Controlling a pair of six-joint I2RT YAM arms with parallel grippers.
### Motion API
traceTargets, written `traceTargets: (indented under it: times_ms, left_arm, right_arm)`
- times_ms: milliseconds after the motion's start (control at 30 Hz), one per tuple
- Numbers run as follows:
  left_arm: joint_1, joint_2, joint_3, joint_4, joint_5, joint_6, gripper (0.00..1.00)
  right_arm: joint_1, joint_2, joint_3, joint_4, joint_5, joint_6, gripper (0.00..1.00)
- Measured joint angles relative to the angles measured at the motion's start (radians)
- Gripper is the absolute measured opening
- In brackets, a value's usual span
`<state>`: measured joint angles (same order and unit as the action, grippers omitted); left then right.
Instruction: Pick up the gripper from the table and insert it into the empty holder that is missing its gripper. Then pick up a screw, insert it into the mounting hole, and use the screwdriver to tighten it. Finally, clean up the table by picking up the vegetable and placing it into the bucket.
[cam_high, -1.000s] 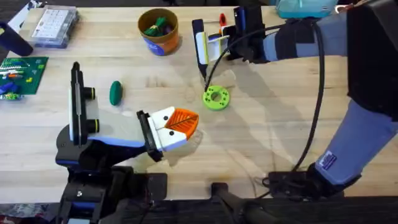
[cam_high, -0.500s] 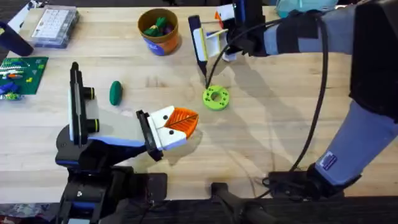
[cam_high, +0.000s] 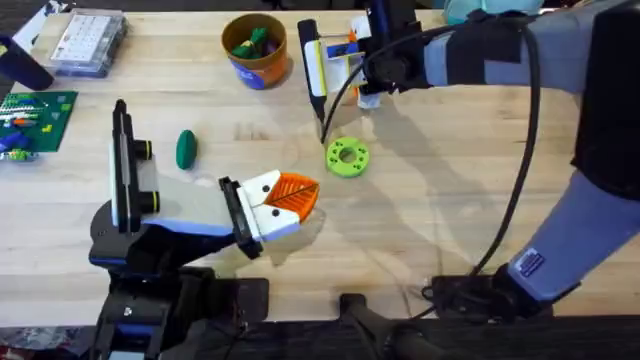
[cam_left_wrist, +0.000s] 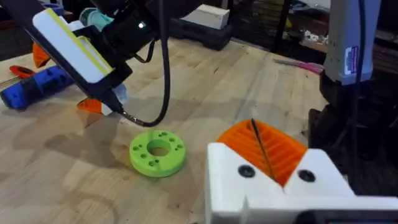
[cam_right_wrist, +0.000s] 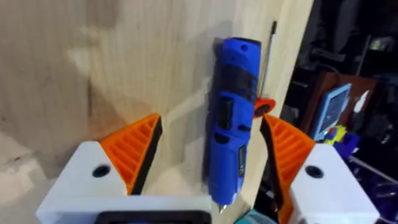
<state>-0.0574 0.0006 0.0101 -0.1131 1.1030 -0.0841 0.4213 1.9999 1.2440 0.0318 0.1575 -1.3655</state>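
Observation:
The blue screwdriver (cam_right_wrist: 229, 143) lies on the wood at the table's far edge, its metal bit pointing right. My right gripper (cam_right_wrist: 211, 127) is open just above it, one orange finger (cam_right_wrist: 134, 146) on each side and neither touching it. Seen from overhead, this gripper (cam_high: 340, 55) sits at the back centre. In the left wrist view the screwdriver (cam_left_wrist: 31, 88) shows behind that gripper (cam_left_wrist: 71, 46). The dark green vegetable (cam_high: 186, 148) lies left of centre. The bucket (cam_high: 254, 48) stands at the back. My left gripper (cam_high: 290, 197) is shut on nothing and rests near the middle. The holder and the screw are out of view.
A lime-green disc with a centre hole (cam_high: 347, 157) lies between the two grippers. A clear parts box (cam_high: 88, 40) and a green board (cam_high: 35, 120) sit at the far left. The right arm's cable (cam_high: 515, 150) hangs over the table's right side.
My right gripper has moved a little left and toward the table's back edge, over the screwdriver. The left arm and the other things have stayed put.

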Motion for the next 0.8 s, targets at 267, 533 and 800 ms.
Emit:
traceTargets:
  times_ms: [267, 533, 800]
  left_arm:
    - [0.0, 0.0, 0.0, 0.0, 0.0, 0.0, 0.015]
    - [0.0, 0.0, 0.0, 0.0, 0.0, 0.0, 0.015]
    - [0.0, 0.0, 0.0, 0.0, 0.0, 0.0, 0.015]
  right_arm:
    - [0.011, -0.015, 0.009, -0.082, 0.005, 0.036, 0.994]
    - [0.011, -0.015, 0.009, -0.082, 0.005, 0.036, 0.994]
    - [0.011, -0.015, 0.009, -0.082, 0.005, 0.036, 0.994]
